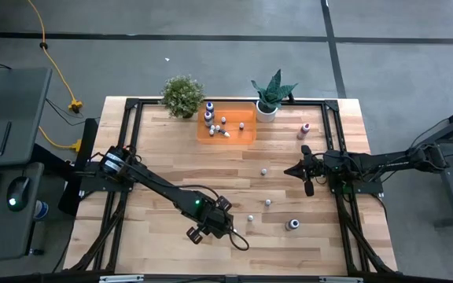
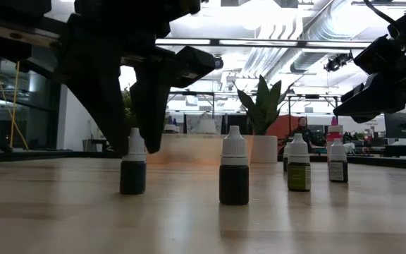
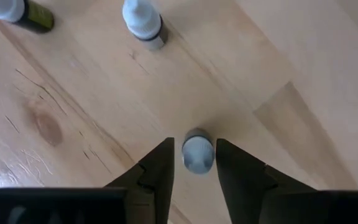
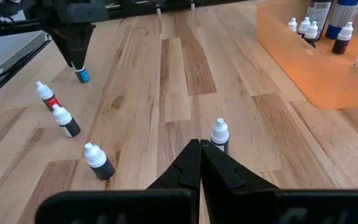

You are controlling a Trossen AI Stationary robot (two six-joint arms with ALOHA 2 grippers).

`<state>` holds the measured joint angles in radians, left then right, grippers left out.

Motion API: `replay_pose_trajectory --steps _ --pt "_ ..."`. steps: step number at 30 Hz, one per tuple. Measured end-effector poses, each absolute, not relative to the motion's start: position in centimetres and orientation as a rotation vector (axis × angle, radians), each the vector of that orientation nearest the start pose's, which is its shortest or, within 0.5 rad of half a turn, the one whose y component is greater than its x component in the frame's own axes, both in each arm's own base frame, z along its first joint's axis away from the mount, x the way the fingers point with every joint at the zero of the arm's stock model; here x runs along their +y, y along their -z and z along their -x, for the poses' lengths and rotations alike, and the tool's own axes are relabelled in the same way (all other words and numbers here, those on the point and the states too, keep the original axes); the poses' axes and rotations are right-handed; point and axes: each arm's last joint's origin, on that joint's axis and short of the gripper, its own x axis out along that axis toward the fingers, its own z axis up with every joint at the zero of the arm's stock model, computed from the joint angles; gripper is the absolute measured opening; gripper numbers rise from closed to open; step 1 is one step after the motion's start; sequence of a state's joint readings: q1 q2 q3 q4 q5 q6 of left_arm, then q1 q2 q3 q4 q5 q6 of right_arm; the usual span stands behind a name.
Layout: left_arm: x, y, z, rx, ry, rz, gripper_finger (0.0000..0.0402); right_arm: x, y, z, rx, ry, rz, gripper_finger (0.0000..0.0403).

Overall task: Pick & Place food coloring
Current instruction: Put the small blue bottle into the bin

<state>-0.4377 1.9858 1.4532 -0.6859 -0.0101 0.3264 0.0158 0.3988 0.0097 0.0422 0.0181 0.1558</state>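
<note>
My left gripper (image 1: pixel 214 224) is open near the table's front edge, pointing down. Its two fingers stand on either side of a small white-capped, dark-bodied food coloring bottle (image 3: pixel 197 153), which stands upright on the table (image 2: pixel 132 169). A narrow gap shows on each side of the cap. My right gripper (image 1: pixel 289 170) is shut and empty at the right middle, above the table, with another upright bottle (image 4: pixel 220 135) just beyond its fingertips. Three more bottles (image 1: pixel 268 202) (image 1: pixel 251 218) (image 1: pixel 292 225) stand loose between the arms. A pink one (image 1: pixel 305 130) stands at the far right.
An orange tray (image 1: pixel 246 135) at the far middle holds several bottles. Two potted green plants (image 1: pixel 182 96) (image 1: pixel 271 98) stand beside it along the far edge. A black frame (image 1: pixel 129 126) borders the table.
</note>
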Motion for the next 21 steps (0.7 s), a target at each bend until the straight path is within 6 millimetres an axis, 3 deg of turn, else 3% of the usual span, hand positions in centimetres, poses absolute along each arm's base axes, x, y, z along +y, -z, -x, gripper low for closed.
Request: replay_pose_trajectory --steps 15,21 --pt "-16.96 -18.17 -36.33 1.138 0.561 -0.548 0.0076 0.13 -13.57 -11.71 0.347 0.029 -0.148 0.0000" --pt "-16.88 -18.24 -36.38 1.134 0.528 -0.570 0.0041 0.13 -13.56 -11.71 0.347 0.029 -0.148 0.0000"
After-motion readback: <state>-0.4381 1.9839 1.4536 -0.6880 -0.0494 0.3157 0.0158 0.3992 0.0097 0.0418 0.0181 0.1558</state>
